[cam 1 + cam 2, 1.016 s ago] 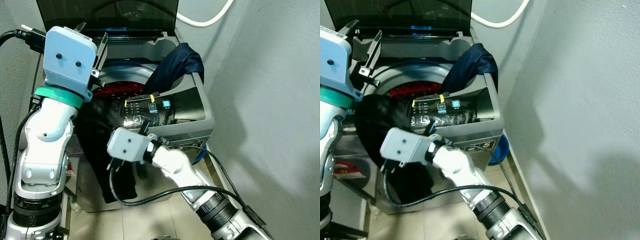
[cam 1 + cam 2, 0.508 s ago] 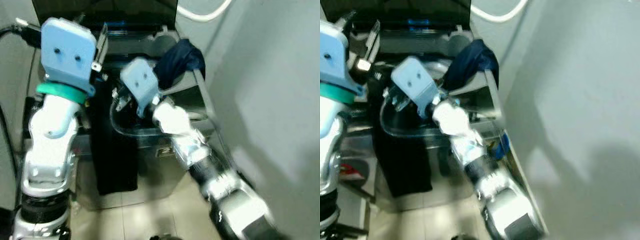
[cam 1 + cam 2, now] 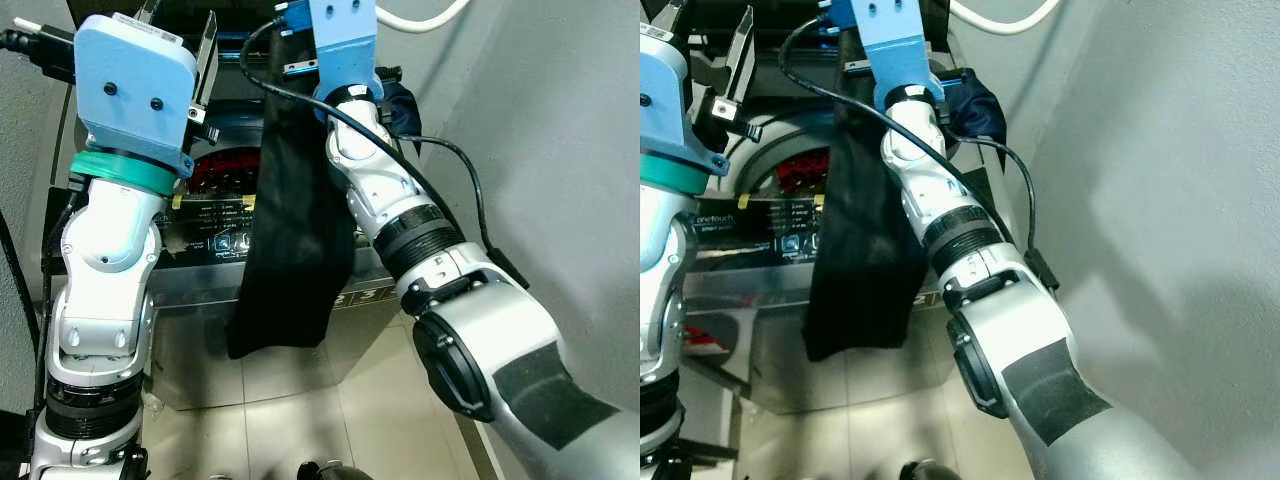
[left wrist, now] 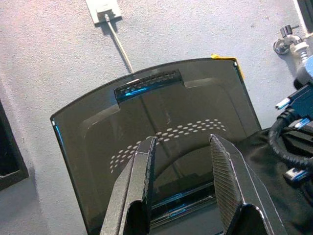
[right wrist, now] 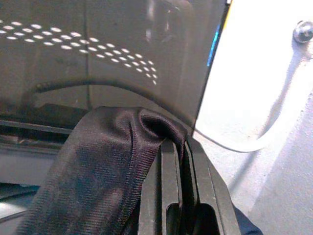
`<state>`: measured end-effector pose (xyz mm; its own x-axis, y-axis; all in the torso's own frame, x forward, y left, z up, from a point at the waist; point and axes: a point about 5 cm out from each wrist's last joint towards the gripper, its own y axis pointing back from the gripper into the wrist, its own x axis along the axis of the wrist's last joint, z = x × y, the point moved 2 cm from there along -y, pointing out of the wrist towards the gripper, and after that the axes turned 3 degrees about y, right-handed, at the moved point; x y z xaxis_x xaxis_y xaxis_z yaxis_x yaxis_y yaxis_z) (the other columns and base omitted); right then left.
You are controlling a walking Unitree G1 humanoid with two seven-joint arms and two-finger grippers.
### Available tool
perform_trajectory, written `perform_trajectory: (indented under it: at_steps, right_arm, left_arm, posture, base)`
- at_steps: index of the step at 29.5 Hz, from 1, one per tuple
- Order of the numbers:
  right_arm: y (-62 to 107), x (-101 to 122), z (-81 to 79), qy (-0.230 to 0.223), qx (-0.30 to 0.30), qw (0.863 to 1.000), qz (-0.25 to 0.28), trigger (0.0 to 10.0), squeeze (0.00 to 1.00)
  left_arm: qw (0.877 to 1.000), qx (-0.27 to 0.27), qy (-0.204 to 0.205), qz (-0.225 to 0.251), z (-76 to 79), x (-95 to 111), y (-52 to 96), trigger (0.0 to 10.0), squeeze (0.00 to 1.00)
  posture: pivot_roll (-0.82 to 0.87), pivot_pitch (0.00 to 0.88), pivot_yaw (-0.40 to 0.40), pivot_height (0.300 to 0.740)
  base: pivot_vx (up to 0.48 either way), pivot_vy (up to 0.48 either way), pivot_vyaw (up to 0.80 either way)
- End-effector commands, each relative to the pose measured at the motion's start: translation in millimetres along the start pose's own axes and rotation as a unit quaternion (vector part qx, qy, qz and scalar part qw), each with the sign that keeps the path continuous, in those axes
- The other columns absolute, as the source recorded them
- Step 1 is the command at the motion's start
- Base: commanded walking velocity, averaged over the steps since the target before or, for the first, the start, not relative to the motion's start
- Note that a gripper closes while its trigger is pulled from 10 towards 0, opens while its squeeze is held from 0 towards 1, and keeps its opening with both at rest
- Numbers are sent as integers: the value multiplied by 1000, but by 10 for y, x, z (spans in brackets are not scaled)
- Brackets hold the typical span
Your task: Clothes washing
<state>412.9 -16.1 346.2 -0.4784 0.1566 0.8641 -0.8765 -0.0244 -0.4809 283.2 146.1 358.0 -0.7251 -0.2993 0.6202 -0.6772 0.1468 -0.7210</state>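
Top-loader open, lid up against the wall. Right gripper raised high above the tub, fingers clamped tight on a fold of the black garment. Cloth hanging long from that grip, down across the control panel and past the front rim, tail outside the machine. Something red already down in the drum. Dark blue cloth bunched at the far right corner, apparently on the rim, though partly hidden by the arm. Left gripper held up beside the tub, jaws wide apart and empty, aimed at the lid.

Step in hand, probably: getting the black piece into the drum. Best done by carrying the grip back over the tub centre first, then lowering, so the tail follows in and does not snag on the rim. Release only once most of the cloth is inside. Worth watching the cable near the lid.
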Motion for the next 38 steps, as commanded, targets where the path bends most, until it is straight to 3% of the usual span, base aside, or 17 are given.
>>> perform_trajectory:
  at_steps: [1, 2, 4, 5, 7, 8, 9, 10, 11, 12, 17, 25, 26, 29, 31, 35, 38]
  right_arm:
    - [-45, 132, 30, -8, -12, 1000, 20, 10000, 0]
    - [-9, 40, -111, 36, 32, 999, 7, 10000, 0]
    - [-9, 40, -111, 36, 32, 999, 7, 10000, 0]
    - [118, -91, -376, 80, 126, 989, 3, 10000, 0]
    - [118, -91, -376, 80, 126, 989, 3, 10000, 0]
    - [228, -190, -561, 109, 193, 975, 0, 10000, 0]
    - [228, -190, -561, 109, 193, 975, 0, 10000, 0]
    - [335, -234, -722, 126, 257, 958, 7, 10000, 867]
    - [335, -234, -722, 126, 257, 958, 7, 10000, 867]
    - [411, -227, -825, 126, 307, 943, 22, 10000, 1000]
    - [499, -207, -937, 121, 378, 917, 38, 10000, 1000]
    - [448, -241, -816, 126, 374, 918, 43, 10000, 1000]
    - [452, -257, -753, 96, 379, 919, 47, 10000, 0]
    - [480, -284, -681, 60, 391, 917, 53, 10000, 0]
    - [628, -376, -481, -20, 420, 904, 75, 10000, 0]
    - [868, -529, -319, -55, 444, 891, 83, 10000, 0]
    - [1114, -707, -185, -69, 434, 896, 71, 10000, 0]
  left_arm:
    - [1000, -4, -1, 6, 24, 35, 24, 10000, 0]
    - [1000, -7, 1, 4, 35, 23, 29, 10000, 0]
    - [1000, -7, 1, 4, 35, 23, 29, 10000, 0]
    - [1000, -12, 4, 2, 51, 5, 34, 10000, 0]
    - [1000, -12, 4, 2, 51, 5, 34, 10000, 0]
    - [1000, -15, 5, 0, 64, -6, 35, 10000, 0]
    - [1000, -15, 5, 0, 64, -6, 35, 10000, 0]
    - [1000, -18, 6, -1, 77, -18, 37, 10000, 0]
    - [1000, -18, 6, -1, 77, -18, 37, 10000, 0]
    - [1000, -19, 6, -3, 84, -27, 38, 10000, 0]
    - [1000, -20, 5, -4, 86, -39, 40, 10000, 0]
    - [1000, -20, 5, -5, 89, -50, 43, 10000, 0]
    - [1000, -22, 5, -6, 95, -56, 51, 10000, 0]
    - [1000, -24, 7, -8, 101, -61, 61, 10000, 0]
    - [999, -46, 14, -16, 160, -75, 116, 10000, 0]
    - [997, -65, 19, -29, 225, -98, 205, 10000, 0]
    - [994, -89, 47, -51, 300, -97, 332, 10000, 0]
  posture:
    - [120, 77, -38, 740]
    - [114, 76, -31, 740]
    - [114, 76, -31, 740]
    - [106, 73, -29, 740]
    - [106, 73, -29, 740]
    - [106, 73, -29, 740]
    - [106, 73, -29, 740]
    - [107, 70, -29, 740]
    - [107, 70, -29, 740]
    - [108, 67, -30, 740]
    - [108, 65, -29, 740]
    - [106, 65, -29, 740]
    - [108, 68, -31, 740]
    - [107, 71, -29, 740]
    - [105, 79, -23, 740]
    - [107, 80, -20, 740]
    - [120, 89, -21, 740]
  base:
    - [0, 0, 0]
    - [0, 0, 0]
    - [0, 0, 0]
    - [0, 0, 0]
    - [0, 0, 0]
    - [0, 0, 0]
    - [0, 0, 0]
    - [0, 0, 0]
    - [0, 0, 0]
    - [0, 0, 0]
    - [0, 0, 0]
    - [0, 0, 0]
    - [0, 0, 0]
    - [0, 0, 0]
    - [0, 0, 0]
    - [0, 0, 0]
    - [0, 0, 0]
